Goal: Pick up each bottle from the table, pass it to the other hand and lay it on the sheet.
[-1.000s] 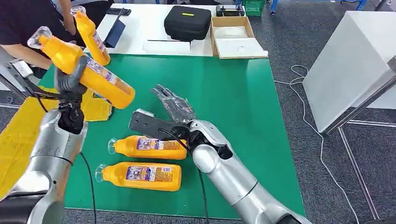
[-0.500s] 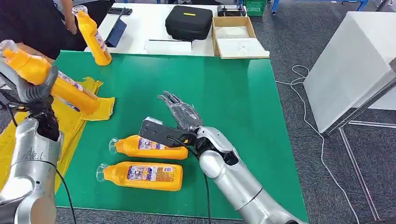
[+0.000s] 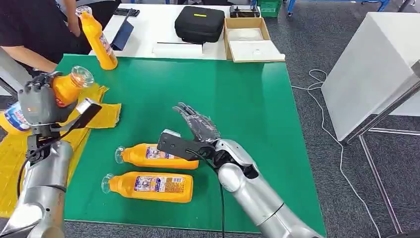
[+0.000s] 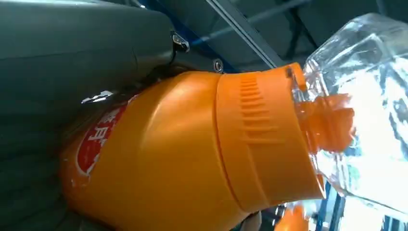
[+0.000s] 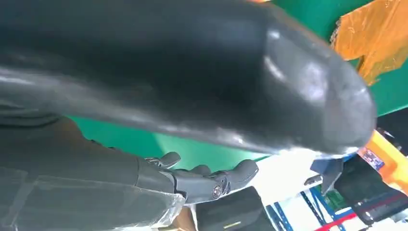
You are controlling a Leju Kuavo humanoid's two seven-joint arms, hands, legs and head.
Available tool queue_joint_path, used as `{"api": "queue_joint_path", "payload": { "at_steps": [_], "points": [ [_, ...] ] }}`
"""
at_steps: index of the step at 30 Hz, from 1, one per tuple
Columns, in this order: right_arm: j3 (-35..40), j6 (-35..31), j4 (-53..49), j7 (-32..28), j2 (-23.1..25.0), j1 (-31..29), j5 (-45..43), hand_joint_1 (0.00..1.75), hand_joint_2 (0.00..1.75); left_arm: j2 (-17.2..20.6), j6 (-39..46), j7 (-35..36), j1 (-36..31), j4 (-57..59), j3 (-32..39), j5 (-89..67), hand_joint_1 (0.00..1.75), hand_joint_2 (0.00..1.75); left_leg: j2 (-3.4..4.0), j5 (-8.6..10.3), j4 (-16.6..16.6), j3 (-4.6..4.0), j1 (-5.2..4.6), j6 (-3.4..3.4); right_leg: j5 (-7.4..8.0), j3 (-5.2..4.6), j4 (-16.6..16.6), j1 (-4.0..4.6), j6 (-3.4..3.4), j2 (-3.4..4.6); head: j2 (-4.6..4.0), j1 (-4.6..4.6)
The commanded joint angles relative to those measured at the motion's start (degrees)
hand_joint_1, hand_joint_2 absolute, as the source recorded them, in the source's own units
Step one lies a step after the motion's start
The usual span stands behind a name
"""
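Bottles number four, all orange with clear caps. One, the held bottle [image 3: 63, 88], is gripped by the left hand [image 3: 37, 105] above the yellow sheet [image 3: 15, 153] at the left edge of the green worktop [image 3: 237, 99], its cap pointing to the right. Two more lie on their sides on the near part of the worktop, caps to the left: the upper lying bottle [image 3: 157, 156] and, just nearer, the lower lying bottle [image 3: 148, 187]. The fourth, the standing bottle [image 3: 98, 40], is upright at the far left corner, with a person's hand at its cap. The head view gives all of this layout, and shows the right hand [image 3: 198, 125] released, fingers spread and holding nothing, raised just right of the upper lying bottle. The left wrist view adds a close look at the held bottle's ribbed orange collar and transparent cap [image 4: 365, 101], with the grey palm wrapped over its labelled body. The right wrist view shows the right hand's dark fingers [image 5: 211, 180] extended with nothing between them, green worktop behind and a corner of the sheet beyond. On the white table farther back sit one black case [image 3: 199, 23] and one open cardboard box [image 3: 250, 39].
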Motion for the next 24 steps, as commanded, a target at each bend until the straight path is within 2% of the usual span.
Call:
{"api": "queue_joint_path", "payload": {
  "at_steps": [1,5,7,9,12,13,14,17,24],
  "points": [
    [4.74,0.13,-1.73,1.01,-5.38,-0.80,-3.60,0.00,0.00,-0.06,0.44,3.25,-0.34,11.20,-0.33,-6.66,1.75,1.75,-0.25,-0.02,-0.06,0.27,-0.03,0.04,-0.12,0.33,-0.05,0.00,-0.09,-0.34,0.00,-0.04],
    [4.54,-0.30,-1.93,-0.18,-4.38,0.51,-2.24,0.00,0.00,0.52,0.44,6.12,2.48,11.90,-0.44,-11.09,1.75,1.75,-0.20,-0.08,-0.08,0.42,-0.02,0.06,-0.14,0.38,-0.10,0.00,-0.12,-0.23,0.00,-0.02],
    [4.54,-0.30,-1.93,-0.18,-4.38,0.51,-2.24,0.00,0.00,0.52,0.44,6.12,2.48,11.90,-0.44,-11.09,1.75,1.75,-0.08,-0.03,-0.08,0.21,-0.03,0.04,-0.06,0.18,-0.07,-0.02,-0.06,-0.07,0.00,0.00],
    [4.76,-0.31,-1.92,-0.12,-3.93,0.53,-1.97,0.00,0.00,0.75,0.44,5.77,3.23,11.43,-0.13,-10.68,1.75,1.75,-0.09,-0.11,-0.05,0.37,-0.03,0.07,-0.13,0.37,-0.07,0.00,-0.11,-0.14,0.00,0.00],
    [4.76,-0.09,-1.76,-0.39,-3.34,0.78,-0.46,0.00,0.00,1.38,0.44,7.46,3.13,13.26,0.14,-11.28,1.75,1.75,-0.01,-0.04,-0.03,0.16,0.00,0.04,-0.07,0.14,-0.03,0.01,-0.07,-0.11,0.00,0.00],
    [4.86,-0.04,-1.90,-0.46,-3.02,0.97,-0.06,0.00,0.00,1.85,0.44,7.60,3.18,14.01,0.10,-11.19,1.75,1.75,-0.07,-0.16,0.01,0.45,-0.01,0.08,-0.21,0.48,-0.02,0.04,-0.15,-0.24,0.00,0.00],
    [4.86,0.03,-2.13,-0.51,-2.83,1.17,0.46,0.00,0.00,2.40,0.44,8.41,3.32,14.60,-0.25,-11.66,1.75,1.75,-0.01,-0.03,-0.04,0.16,-0.02,0.03,-0.06,0.12,-0.03,0.00,-0.07,-0.06,0.00,0.00],
    [4.88,0.67,-3.03,-0.80,-2.43,1.71,1.61,0.00,0.00,3.57,0.44,9.73,3.21,17.13,-0.38,-12.73,1.75,1.75,0.00,-0.05,-0.05,0.21,-0.02,0.04,-0.06,0.19,-0.03,0.01,-0.09,-0.04,0.00,0.02],
    [4.88,0.67,-3.03,-0.80,-2.43,1.71,1.61,0.00,0.00,3.57,0.44,9.73,3.21,17.13,-0.38,-12.73,1.75,1.75,-0.16,-0.08,-0.02,0.27,-0.01,0.07,-0.15,0.29,-0.02,0.02,-0.11,-0.20,0.00,0.00]
  ]
}}
